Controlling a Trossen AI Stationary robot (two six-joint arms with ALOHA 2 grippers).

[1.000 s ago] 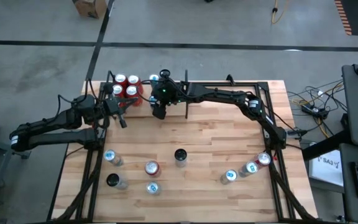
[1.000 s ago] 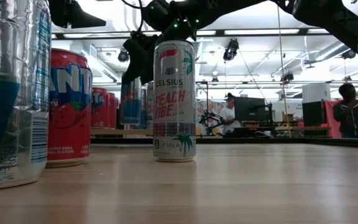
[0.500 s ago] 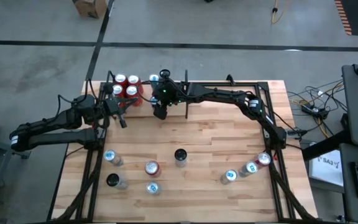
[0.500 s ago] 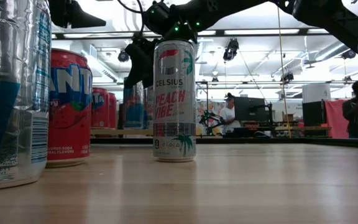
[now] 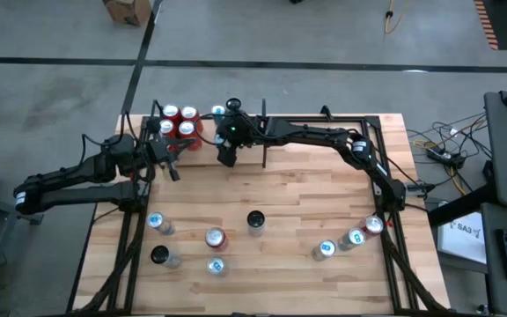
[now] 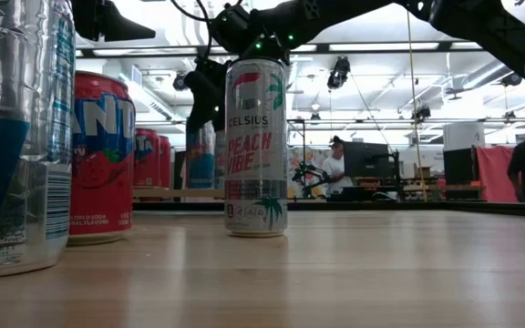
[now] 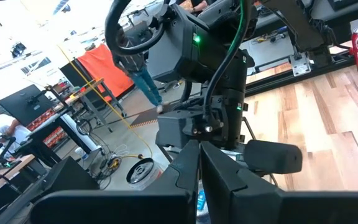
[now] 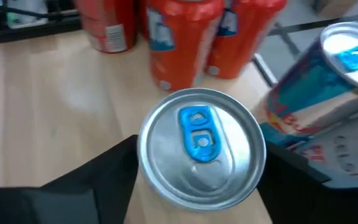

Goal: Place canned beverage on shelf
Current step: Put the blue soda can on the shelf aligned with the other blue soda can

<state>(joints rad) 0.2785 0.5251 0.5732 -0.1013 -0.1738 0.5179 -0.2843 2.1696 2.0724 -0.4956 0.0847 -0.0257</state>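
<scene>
A silver can with a blue tab (image 8: 201, 146) stands upright on the shelf's light wood floor (image 8: 55, 87), near four red cans (image 5: 176, 123) and a blue-and-silver can (image 8: 328, 93). My right gripper (image 8: 201, 186) reaches in from the table's right, slanting down. It is open, with one dark finger on each side of the silver can. In the high view the gripper (image 5: 215, 137) hides the can. In the low view the can (image 6: 203, 157) shows behind a tall Celsius can (image 6: 256, 146). My left gripper (image 7: 199, 155) is shut and empty, held level at the table's left (image 5: 172, 169). My right gripper has its fingers (image 8: 104, 177) close beside the silver can's wall, below the rim, one on each side. They come slanting down from the table's right. Whether they touch the can I cannot tell. The can stands upright with its base on the shelf floor.
Several loose cans stand on the table's near half: the Celsius can (image 5: 255, 220), a red one (image 5: 216, 237), others at the left (image 5: 157, 222) and right (image 5: 355, 238). A black frame post (image 5: 263, 141) rises beside my right gripper. People show in the room beyond.
In the low view the silver can under my right gripper has come down slightly. My left arm has kept still.
</scene>
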